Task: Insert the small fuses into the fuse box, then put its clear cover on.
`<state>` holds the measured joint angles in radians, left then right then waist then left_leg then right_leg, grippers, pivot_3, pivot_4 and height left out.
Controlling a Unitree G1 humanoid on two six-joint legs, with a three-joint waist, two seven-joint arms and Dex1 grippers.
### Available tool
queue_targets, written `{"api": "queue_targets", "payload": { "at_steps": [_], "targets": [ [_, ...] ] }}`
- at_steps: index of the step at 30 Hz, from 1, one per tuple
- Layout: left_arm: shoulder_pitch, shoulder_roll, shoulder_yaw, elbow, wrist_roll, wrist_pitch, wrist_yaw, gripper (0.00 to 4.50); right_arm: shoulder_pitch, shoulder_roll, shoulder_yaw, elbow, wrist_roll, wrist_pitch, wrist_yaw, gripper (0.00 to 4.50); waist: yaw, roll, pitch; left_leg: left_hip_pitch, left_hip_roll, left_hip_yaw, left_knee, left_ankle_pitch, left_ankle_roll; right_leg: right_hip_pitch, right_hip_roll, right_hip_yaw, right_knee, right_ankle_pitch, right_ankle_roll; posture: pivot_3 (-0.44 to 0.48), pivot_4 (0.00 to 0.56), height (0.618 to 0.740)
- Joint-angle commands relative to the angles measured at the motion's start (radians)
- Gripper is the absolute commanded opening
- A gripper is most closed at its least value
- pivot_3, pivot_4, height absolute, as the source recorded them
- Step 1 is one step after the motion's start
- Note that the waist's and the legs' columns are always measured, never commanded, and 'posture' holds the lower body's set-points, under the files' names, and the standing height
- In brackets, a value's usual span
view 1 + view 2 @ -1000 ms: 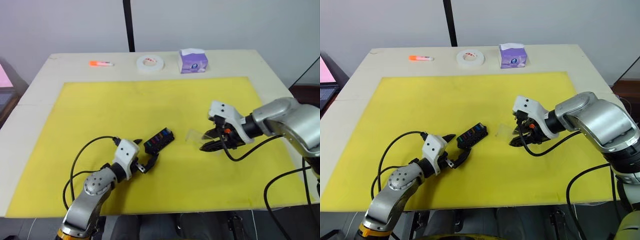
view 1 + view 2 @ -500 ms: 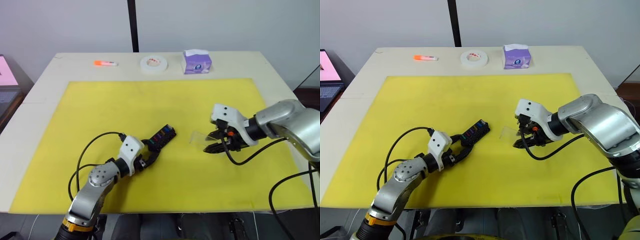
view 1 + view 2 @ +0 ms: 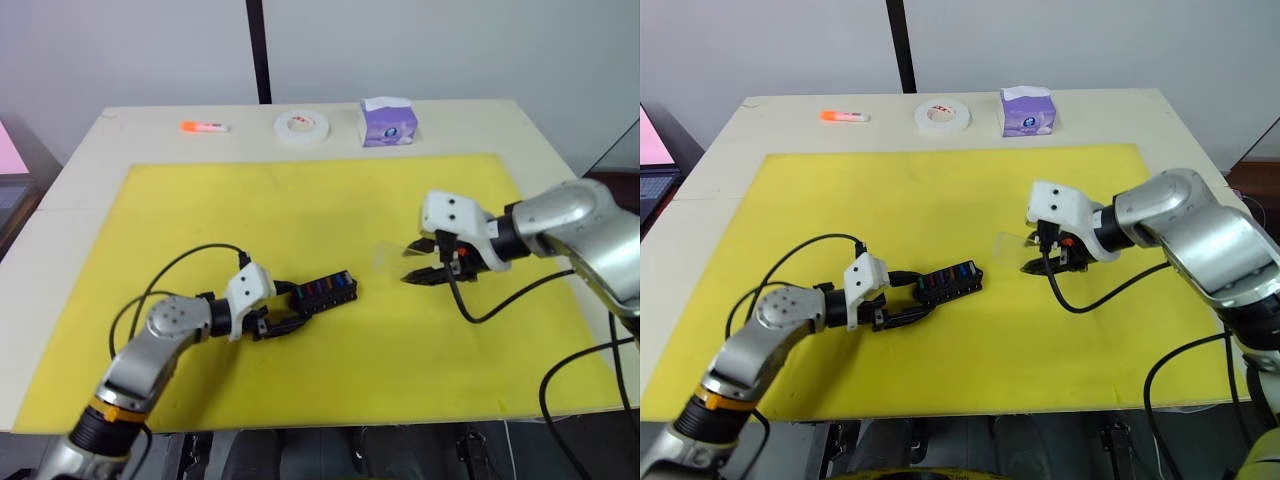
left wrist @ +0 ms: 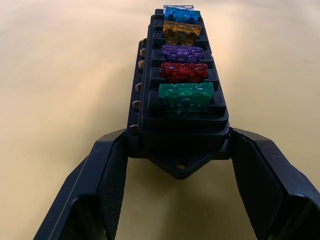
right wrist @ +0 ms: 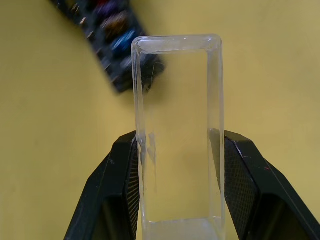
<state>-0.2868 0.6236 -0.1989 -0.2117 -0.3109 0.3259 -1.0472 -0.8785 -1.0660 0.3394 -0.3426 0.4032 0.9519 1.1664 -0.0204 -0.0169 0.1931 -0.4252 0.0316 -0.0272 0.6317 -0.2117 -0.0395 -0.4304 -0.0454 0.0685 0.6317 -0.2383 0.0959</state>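
The black fuse box (image 3: 323,293) lies on the yellow mat (image 3: 300,210), front centre-left. Several small fuses (image 4: 183,75) stand in its slots in a row: green, red, purple, amber and teal. My left gripper (image 3: 285,308) is shut on the fuse box's pointed end (image 4: 179,150), a finger on each side. To the right, my right gripper (image 3: 424,260) is shut on the clear cover (image 3: 393,256), held a little above the mat. The clear cover (image 5: 177,135) points toward the fuse box (image 5: 112,40), a gap apart.
At the table's far edge lie an orange marker (image 3: 202,127), a white tape roll (image 3: 301,126) and a purple tissue pack (image 3: 387,122). Black cables trail from both arms over the mat's front part.
My left gripper has turned the fuse box from a diagonal to nearly level and slid it slightly right. My right gripper has lifted the clear cover a little.
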Motion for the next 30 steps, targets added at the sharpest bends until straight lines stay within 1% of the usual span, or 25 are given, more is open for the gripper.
{"api": "queue_targets", "payload": {
  "at_steps": [1, 4, 6, 9, 11, 14, 21, 30],
  "targets": [
    [-0.102, -0.011, -0.044, 0.078, -0.024, -0.039, -0.134, 2.74, -0.107, 0.052, -0.011, -0.002, 0.017, 0.077, 0.001, 1.89, 0.001, 0.0, 0.0, 0.0, 0.0, 0.0, 0.0, 0.0, 0.0, 0.0, 0.0, 0.0, 0.0, 0.0, 0.0, 0.0, 0.15, 0.74],
    [-0.194, -0.043, -0.095, 0.197, 0.001, -0.077, -0.22, 2.74, -0.155, 0.093, 0.054, -0.034, 0.003, 0.102, 0.021, 1.89, 0.006, 0.0, 0.0, -0.001, 0.0, 0.0, 0.0, 0.0, 0.0, 0.0, 0.0, 0.0, 0.0, 0.0, 0.0, 0.0, 0.15, 0.74],
    [-0.24, -0.068, -0.128, 0.289, 0.04, -0.122, -0.248, 2.74, -0.188, 0.13, 0.098, -0.059, 0.023, 0.16, 0.028, 1.89, 0.005, 0.0, 0.0, -0.001, 0.0, 0.0, 0.0, 0.0, 0.0, 0.0, 0.0, 0.0, 0.0, 0.0, 0.001, 0.0, 0.15, 0.74],
    [-0.274, -0.094, -0.16, 0.4, 0.093, -0.224, -0.284, 2.74, -0.226, 0.177, 0.17, -0.08, 0.004, 0.221, 0.005, 1.89, 0.002, 0.0, 0.0, -0.001, 0.0, -0.001, 0.001, 0.0, 0.0, 0.0, 0.0, 0.0, 0.001, 0.001, 0.002, 0.0, 0.15, 0.74],
    [-0.282, -0.115, -0.157, 0.442, 0.098, -0.244, -0.285, 2.74, -0.242, 0.193, 0.223, -0.099, -0.015, 0.246, -0.008, 1.89, 0.002, 0.0, 0.0, -0.001, 0.0, -0.001, 0.001, 0.0, 0.0, 0.0, 0.001, 0.0, 0.001, 0.001, 0.002, 0.0, 0.15, 0.74],
    [-0.269, -0.128, -0.15, 0.472, 0.108, -0.254, -0.274, 2.74, -0.25, 0.223, 0.278, -0.132, -0.029, 0.289, -0.048, 1.89, 0.004, 0.0, 0.0, -0.001, 0.0, -0.001, 0.002, 0.0, 0.0, 0.0, 0.0, 0.0, 0.002, 0.001, 0.002, 0.0, 0.15, 0.74],
    [-0.232, -0.121, -0.145, 0.479, 0.112, -0.274, -0.28, 2.74, -0.212, 0.24, 0.338, -0.169, -0.05, 0.309, -0.112, 1.89, 0.003, 0.0, -0.001, 0.0, 0.0, -0.001, 0.002, 0.0, 0.0, 0.0, 0.0, 0.0, 0.003, 0.001, 0.002, 0.0, 0.15, 0.74],
    [-0.225, -0.119, -0.138, 0.464, 0.113, -0.254, -0.272, 2.74, -0.183, 0.254, 0.373, -0.161, -0.067, 0.299, -0.15, 1.89, 0.001, 0.001, -0.001, 0.0, 0.0, -0.001, 0.002, 0.0, 0.001, 0.0, 0.001, 0.0, 0.004, 0.001, 0.002, 0.0, 0.15, 0.74]
  ]
}}
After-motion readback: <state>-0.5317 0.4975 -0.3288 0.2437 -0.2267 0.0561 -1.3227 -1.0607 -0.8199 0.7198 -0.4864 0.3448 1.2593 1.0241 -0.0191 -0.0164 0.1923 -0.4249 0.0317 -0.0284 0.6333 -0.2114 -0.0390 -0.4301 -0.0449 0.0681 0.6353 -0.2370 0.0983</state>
